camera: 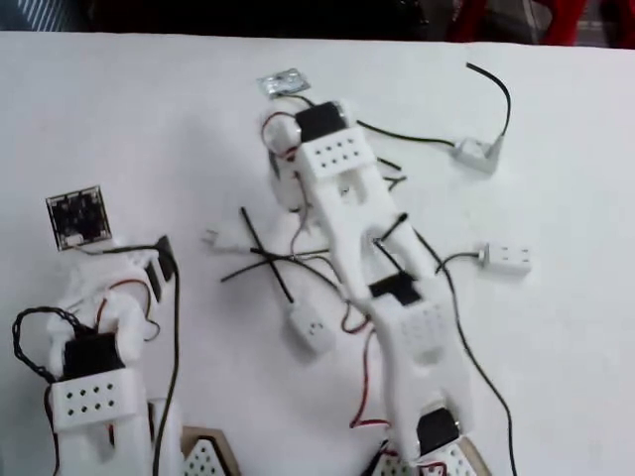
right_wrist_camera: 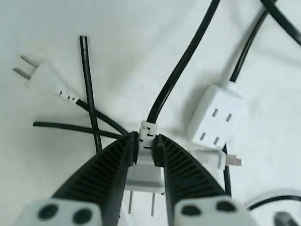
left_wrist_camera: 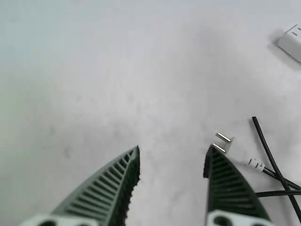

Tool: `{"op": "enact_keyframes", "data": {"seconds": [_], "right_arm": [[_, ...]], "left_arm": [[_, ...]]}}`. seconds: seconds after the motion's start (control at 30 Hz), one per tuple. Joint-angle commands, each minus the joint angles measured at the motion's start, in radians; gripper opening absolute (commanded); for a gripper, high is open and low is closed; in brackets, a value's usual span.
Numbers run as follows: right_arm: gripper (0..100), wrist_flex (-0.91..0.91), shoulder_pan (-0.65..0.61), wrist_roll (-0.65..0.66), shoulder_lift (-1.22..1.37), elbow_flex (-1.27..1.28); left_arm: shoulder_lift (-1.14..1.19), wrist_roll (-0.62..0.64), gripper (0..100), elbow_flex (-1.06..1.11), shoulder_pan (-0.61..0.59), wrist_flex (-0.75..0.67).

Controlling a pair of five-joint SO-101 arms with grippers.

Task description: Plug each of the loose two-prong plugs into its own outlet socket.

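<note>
Fingers pinched tight: the right gripper [right_wrist_camera: 145, 137] has the white plug [right_wrist_camera: 145, 175] by its body, prongs pointing back at the wrist. It likely needs turning to face the outlet socket [right_wrist_camera: 215, 120] just beside. The left gripper [left_wrist_camera: 171, 155] gapes wide over the table [left_wrist_camera: 94, 70], with a second plug [left_wrist_camera: 225, 141] at one fingertip.

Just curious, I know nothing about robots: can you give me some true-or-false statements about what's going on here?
The right end effector is shut on a white plug. True.
The left end effector holds a plug. False: it is open and empty, with a loose plug beside it.
The held plug sits in a socket. False: its prongs are bare, apart from the outlet socket.
The cords are black. True.
</note>
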Motion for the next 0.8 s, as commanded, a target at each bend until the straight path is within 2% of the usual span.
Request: {"op": "enact_keyframes", "data": {"seconds": [0.0,0.13,0.27,0.5,0.6,0.7,0.77], "right_arm": [[1.7,0.001,0.067,0.041,-0.222,0.160],[1.7,-0.002,0.145,0.048,-0.360,0.359],[1.7,-0.035,0.170,0.121,-0.495,0.582],[2.2,-0.338,0.211,0.192,-0.651,1.005],[7.8,-0.384,0.189,0.189,-0.664,1.100],[16.4,-0.340,0.176,0.189,-0.664,1.102],[17.1,-0.320,0.174,0.189,-0.671,1.096]], "left_arm": [[-0.002,0.002,23,-0.003,-0.002,-0.026],[-0.002,0.002,23,-0.003,-0.002,-0.026],[-0.002,0.002,23,-0.003,-0.002,-0.026],[-0.002,0.002,23,0.006,-0.002,-0.028],[-0.002,0.002,23,0.012,-0.002,-0.052],[-0.002,0.002,23,0.012,-0.002,-0.054],[-0.002,0.002,23,0.012,-0.002,-0.054]]}}
